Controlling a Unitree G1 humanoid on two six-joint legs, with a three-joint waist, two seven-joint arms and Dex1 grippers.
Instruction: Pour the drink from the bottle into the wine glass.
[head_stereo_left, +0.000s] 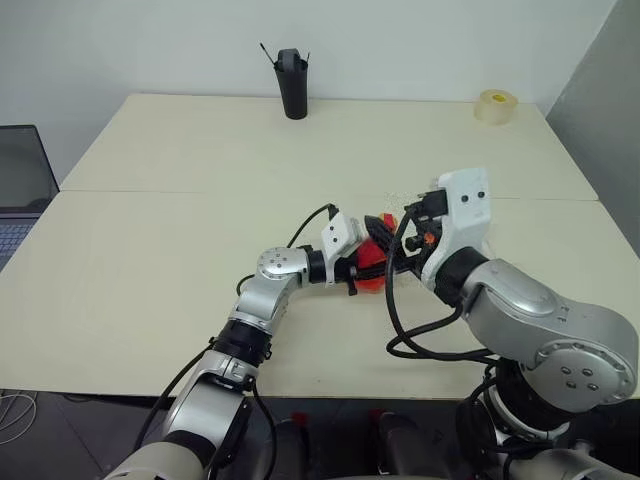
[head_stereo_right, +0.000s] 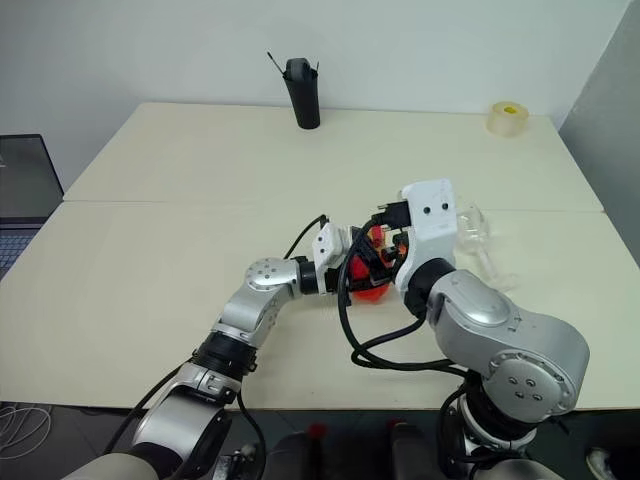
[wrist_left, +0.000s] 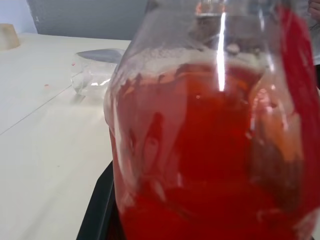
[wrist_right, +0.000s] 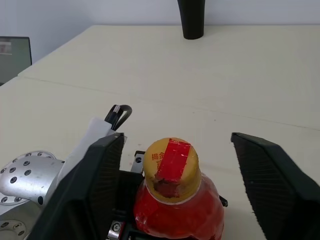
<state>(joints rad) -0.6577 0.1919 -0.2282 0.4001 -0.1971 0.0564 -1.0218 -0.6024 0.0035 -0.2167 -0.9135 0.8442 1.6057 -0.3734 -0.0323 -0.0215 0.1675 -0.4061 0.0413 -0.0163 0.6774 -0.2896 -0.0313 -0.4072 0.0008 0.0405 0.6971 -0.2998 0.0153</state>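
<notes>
Bottle (wrist_right: 172, 197) of red drink (wrist_left: 210, 165) stands upright at mid surface (head_stereo_left: 150, 250), capped, clamped in the closed left hand (head_stereo_left: 362, 266). Right hand (wrist_right: 177, 175) sits over the cap, fingers (wrist_right: 272, 170) spread either side, not touching. Wine glass (head_stereo_right: 478, 236) lies tipped over just beyond, to the right.

Both arms meet at mid-table.
The left gripper (head_stereo_left: 366, 268) reaches level to the right, its fingers clamped shut; the right gripper (wrist_right: 177, 165) has its fingers (wrist_right: 272, 175) spread wide apart.
</notes>
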